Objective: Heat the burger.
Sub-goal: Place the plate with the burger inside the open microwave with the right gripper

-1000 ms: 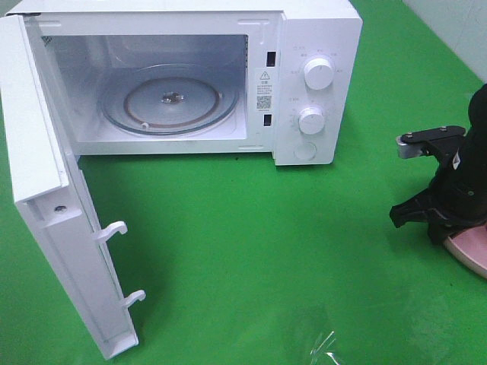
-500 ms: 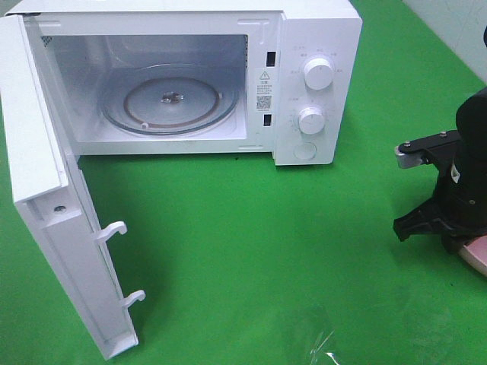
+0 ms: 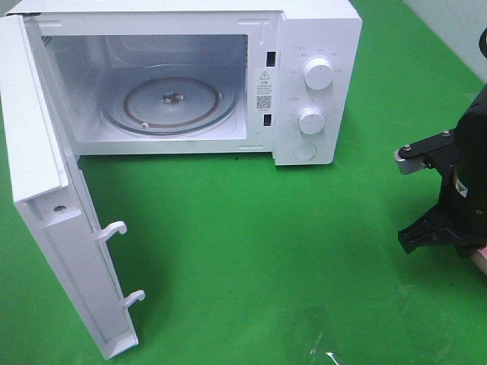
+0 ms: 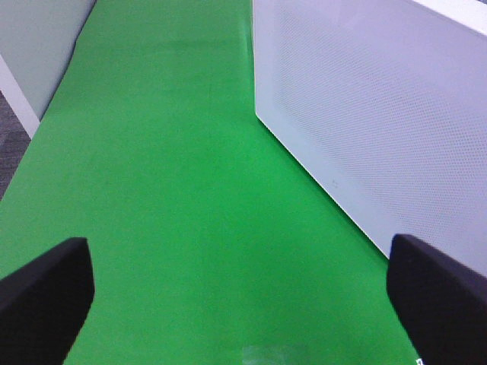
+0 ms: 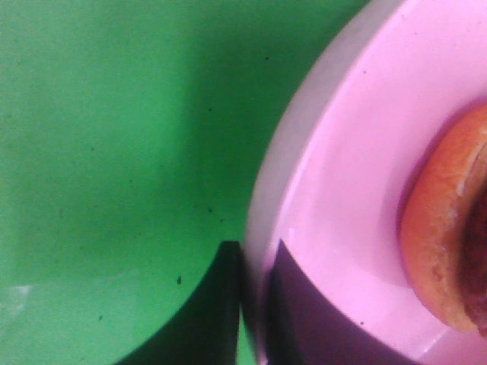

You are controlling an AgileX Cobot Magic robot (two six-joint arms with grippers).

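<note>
burger (image 5: 437, 228) looks soft, light, squashable; it sits on the pink plate (image 5: 342, 198) at 4 o'clock of the microwave (image 3: 228, 23). safest hold: the plate's stiff rim, which the right fingers (image 5: 205, 319) straddle, clamped or not unclear; left fingers (image 4: 46, 293) apart.

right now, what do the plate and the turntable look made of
Plate: pink, smooth and glossy with soft highlights; plastic or glazed ceramic, can't tell which. Turntable: clear glass by the look, since the ring under it shows through.
</note>
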